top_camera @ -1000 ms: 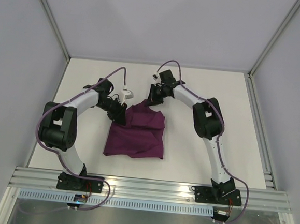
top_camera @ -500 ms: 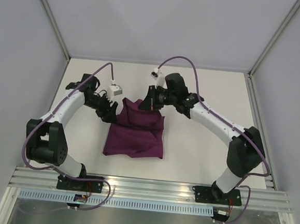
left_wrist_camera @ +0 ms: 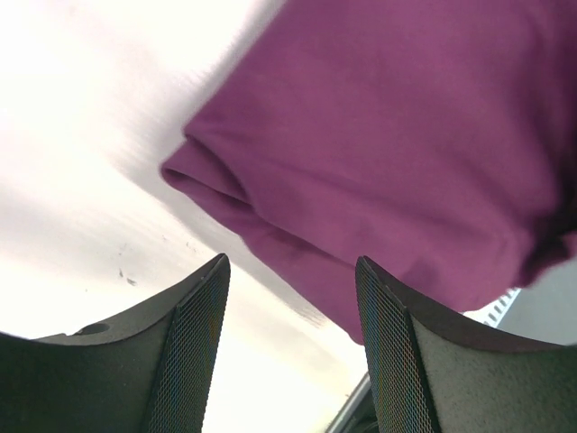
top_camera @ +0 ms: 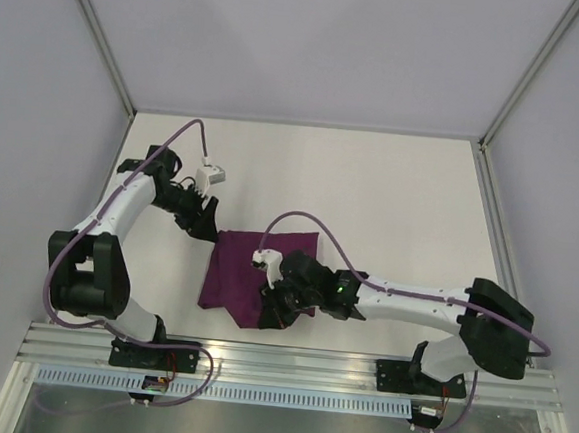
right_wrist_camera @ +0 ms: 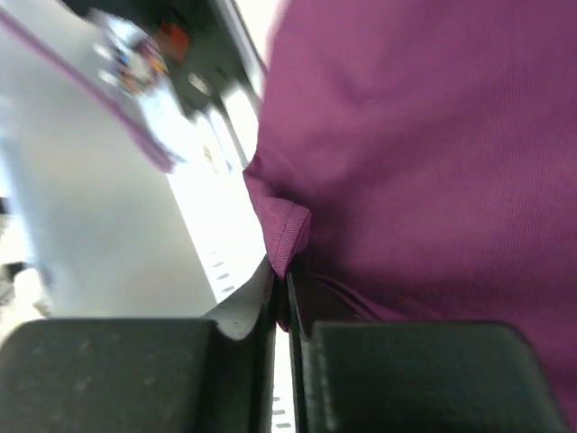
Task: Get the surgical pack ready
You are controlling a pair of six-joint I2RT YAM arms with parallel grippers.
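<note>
Purple cloth: I see it lying on the white table, left of centre, in front of the left arm's base and between the two grippers. In the top view it is a rumpled, roughly square patch.

Cloth, far-left corner: in the left wrist view the cloth ends in a doubled, rolled edge resting on the table just ahead of the fingers.

Cloth, near edge: it is bunched where the right arm meets it. I cannot make out the near-right corner under the arm.

Left gripper: it hovers at the cloth's far-left corner. From the wrist camera I see the left gripper with its jaws spread wide and nothing between them. Bare table and the cloth's edge show through the gap, and neither finger touches the fabric as far as I can tell.

Right gripper: it reaches across from the right side and sits over the near part of the cloth, close to the aluminium rail.

Right gripper, wrist view: the jaws are pressed together, pinching a small fold of the cloth. A hemmed tuck of fabric stands up right at the fingertips.

Background, right wrist view: blurred. I can make out the rail and part of a purple cable, and a black arm base.
</note>
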